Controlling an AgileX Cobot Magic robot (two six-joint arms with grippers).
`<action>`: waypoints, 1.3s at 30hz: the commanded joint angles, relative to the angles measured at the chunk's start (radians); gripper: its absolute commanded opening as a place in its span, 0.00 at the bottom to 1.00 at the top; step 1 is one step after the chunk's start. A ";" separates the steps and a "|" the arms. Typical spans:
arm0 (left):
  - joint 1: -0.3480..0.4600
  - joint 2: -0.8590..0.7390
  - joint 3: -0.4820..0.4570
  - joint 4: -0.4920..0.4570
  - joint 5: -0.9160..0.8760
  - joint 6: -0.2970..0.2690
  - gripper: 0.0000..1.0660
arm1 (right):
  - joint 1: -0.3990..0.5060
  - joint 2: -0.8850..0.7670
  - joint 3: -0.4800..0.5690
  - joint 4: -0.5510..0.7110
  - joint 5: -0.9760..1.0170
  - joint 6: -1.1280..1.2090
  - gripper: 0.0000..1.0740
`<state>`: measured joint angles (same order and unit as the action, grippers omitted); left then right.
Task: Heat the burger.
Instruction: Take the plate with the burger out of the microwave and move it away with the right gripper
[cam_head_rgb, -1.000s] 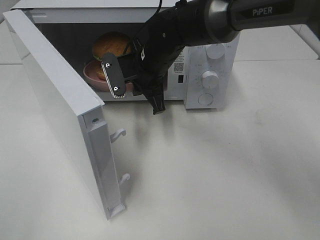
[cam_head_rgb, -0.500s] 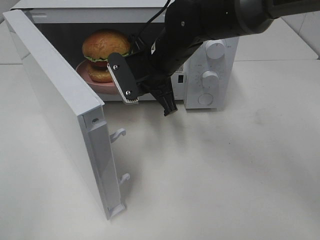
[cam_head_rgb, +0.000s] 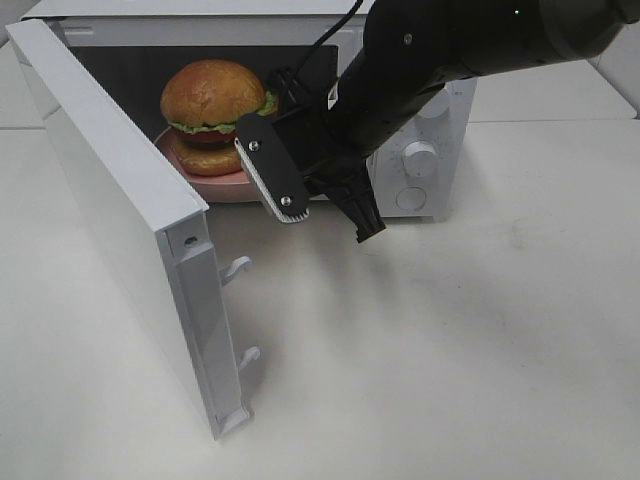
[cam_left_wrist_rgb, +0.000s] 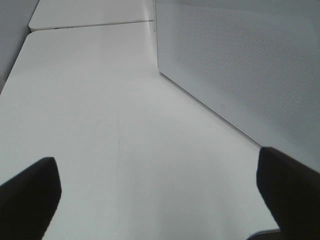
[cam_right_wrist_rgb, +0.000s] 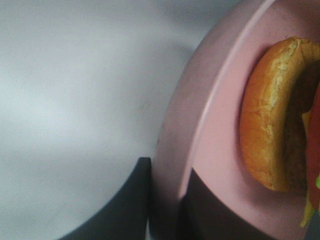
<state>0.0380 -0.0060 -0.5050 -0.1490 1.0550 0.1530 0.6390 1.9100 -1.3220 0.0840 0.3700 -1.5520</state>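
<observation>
Beyond the right gripper (cam_right_wrist_rgb: 165, 200), whose jaws pinch the pink plate (cam_right_wrist_rgb: 220, 130) rim, sits the burger (cam_head_rgb: 213, 115), deeper toward the microwave (cam_head_rgb: 420, 160) cavity; left gripper (cam_left_wrist_rgb: 155, 200) gapes empty, farther off.

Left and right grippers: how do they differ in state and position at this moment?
The left gripper has its dark fingers spread wide with nothing between them; the right gripper is shut on the rim of the flat round pink plate. The left hangs over bare white table beside the white microwave door; the right reaches to the microwave opening, where the plate carries the golden-brown burger.
</observation>
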 joint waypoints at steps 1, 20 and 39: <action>0.000 -0.017 0.002 0.001 -0.013 -0.005 0.94 | -0.004 -0.050 0.029 0.005 -0.075 -0.009 0.00; 0.000 -0.017 0.002 0.001 -0.013 -0.005 0.94 | -0.004 -0.280 0.317 0.007 -0.141 -0.009 0.00; 0.000 -0.017 0.002 0.001 -0.013 -0.005 0.94 | -0.004 -0.575 0.637 0.038 -0.210 -0.007 0.00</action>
<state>0.0380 -0.0060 -0.5050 -0.1490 1.0550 0.1530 0.6390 1.3900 -0.7110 0.1100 0.2270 -1.5610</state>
